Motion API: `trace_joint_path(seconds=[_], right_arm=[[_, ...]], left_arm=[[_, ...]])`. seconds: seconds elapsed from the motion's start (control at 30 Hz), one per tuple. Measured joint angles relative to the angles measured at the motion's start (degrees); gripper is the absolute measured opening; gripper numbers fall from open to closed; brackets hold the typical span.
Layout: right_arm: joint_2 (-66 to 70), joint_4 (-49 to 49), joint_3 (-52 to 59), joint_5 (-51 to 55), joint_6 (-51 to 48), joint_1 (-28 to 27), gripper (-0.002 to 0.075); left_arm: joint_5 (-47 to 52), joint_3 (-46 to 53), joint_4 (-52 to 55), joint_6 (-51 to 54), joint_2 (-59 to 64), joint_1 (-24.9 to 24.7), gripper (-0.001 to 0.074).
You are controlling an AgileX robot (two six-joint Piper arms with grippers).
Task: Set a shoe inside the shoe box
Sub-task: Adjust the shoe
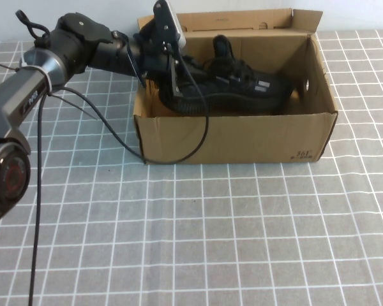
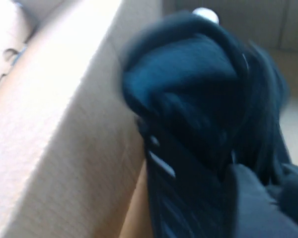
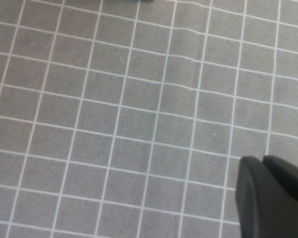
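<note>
Shoe [image 1: 233, 89] is lying inside the shoe box [image 1: 236, 137]. Left gripper [image 1: 173, 83] is reaching over its heel end; finger state unclear. Right gripper [image 3: 268, 193] is hovering above the surface [image 3: 114, 124], fingers closed.

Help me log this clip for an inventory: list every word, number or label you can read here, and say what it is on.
Shoe box, front corner: small dark print, too small to read.
Left arm housing: a short white marking, too blurred to read.
Shoe inside the box: white marks, no legible text.
Left claw, at the shoe's heel in the box: no text.
Right claw, over the checked tablecloth: no text.
</note>
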Motion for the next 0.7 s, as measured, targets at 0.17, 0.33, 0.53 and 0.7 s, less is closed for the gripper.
trace_joint_path(seconds=[0.17,0.33,0.53,0.7], right_arm=[[0.0,0.0,0.0,-0.3,0.0,0.0,-0.0016],[0.0,0.0,0.0,-0.4,0.0,0.0,-0.0016],[0.0,0.5,0.0,-1.1,0.0,0.0,-0.0016],[0.1,0.6,0.0,-2.1,0.0,0.0,-0.0016]], left_arm=[[-1.3,0.0,-1.6,-7.4,-0.4,0.0,0.0286],[-1.5,0.0,-1.0,-17.1,-2.4,0.0,0.0384],[-1.5,0.0,1.8,-41.0,-8.1,-0.1,0.0397],[-0.6,-0.1,19.1,-64.3,-12.1,-3.5,0.0398]])
